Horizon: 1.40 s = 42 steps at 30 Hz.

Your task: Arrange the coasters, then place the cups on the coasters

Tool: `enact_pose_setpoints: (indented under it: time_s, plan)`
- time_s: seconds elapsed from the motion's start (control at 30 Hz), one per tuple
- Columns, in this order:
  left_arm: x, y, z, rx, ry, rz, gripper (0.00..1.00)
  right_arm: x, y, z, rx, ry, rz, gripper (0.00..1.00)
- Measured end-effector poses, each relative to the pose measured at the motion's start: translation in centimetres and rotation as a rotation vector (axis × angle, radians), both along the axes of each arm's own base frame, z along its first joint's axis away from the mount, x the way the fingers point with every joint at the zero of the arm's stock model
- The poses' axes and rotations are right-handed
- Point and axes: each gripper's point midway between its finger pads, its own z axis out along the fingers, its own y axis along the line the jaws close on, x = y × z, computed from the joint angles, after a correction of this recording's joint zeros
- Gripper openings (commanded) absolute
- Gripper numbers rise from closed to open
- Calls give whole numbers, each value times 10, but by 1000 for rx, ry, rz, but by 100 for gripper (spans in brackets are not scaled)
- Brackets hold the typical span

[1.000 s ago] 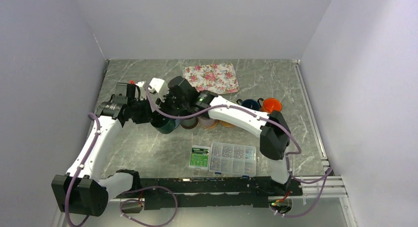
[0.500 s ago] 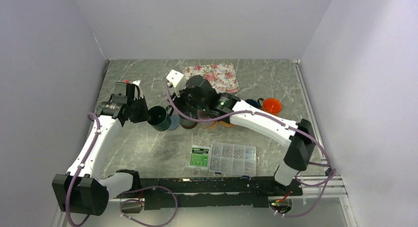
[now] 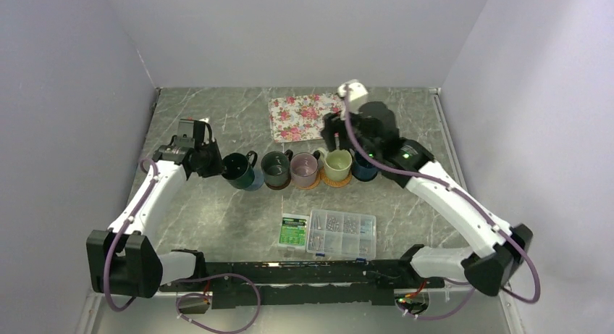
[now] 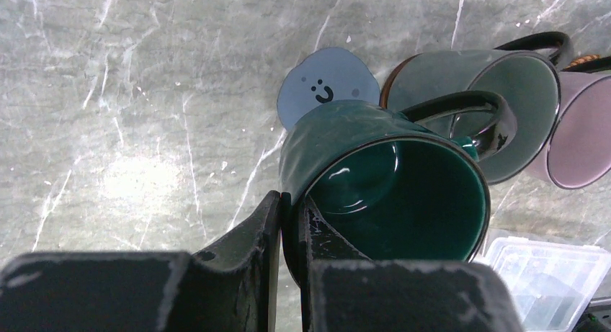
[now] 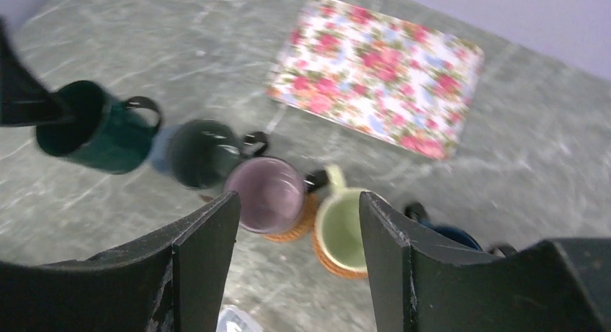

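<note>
Teal cup (image 4: pixel 375 181) rim pinched in left gripper (image 4: pixel 292 211), at light blue coaster (image 4: pixel 328 83); right gripper (image 5: pixel 297 199) spread wide, empty

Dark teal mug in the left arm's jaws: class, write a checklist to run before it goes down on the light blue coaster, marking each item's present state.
1. Left jaws shut on dark teal ceramic mug rim: ok.
2. Light blue round coaster bare where visible: ok.
3. Mug centred over coaster: not ok, it is off to the coaster's left.
4. Mug level: cannot tell.
5. Right jaws open and away from this mug: ok.
</note>
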Motion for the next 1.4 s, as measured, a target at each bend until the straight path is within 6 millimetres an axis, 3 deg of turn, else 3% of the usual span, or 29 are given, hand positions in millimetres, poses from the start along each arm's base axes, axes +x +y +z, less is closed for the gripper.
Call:
enact_pose_setpoints:
  time_s: [0.13,0.27,0.4,0.63,0.83,1.4]
  plan:
    - [8,-1,-7,-2,9,2,3,7,-60,-12,15,35,-156,68]
    - [15,-2,-15,-2,17,4,3,8,-102,-25,14,66,-267,69]
    - [20,-3,-21,-8,27,14,3,11,-135,-34,11,83,-355,69]
    - [28,-5,-25,-11,17,16,3,15,-175,-41,29,105,-459,69]
    - [30,-8,-35,-3,43,1,3,10,-185,-39,52,98,-470,69]
    - [31,-10,-57,52,84,-77,3,3,-184,-38,82,102,-450,68]
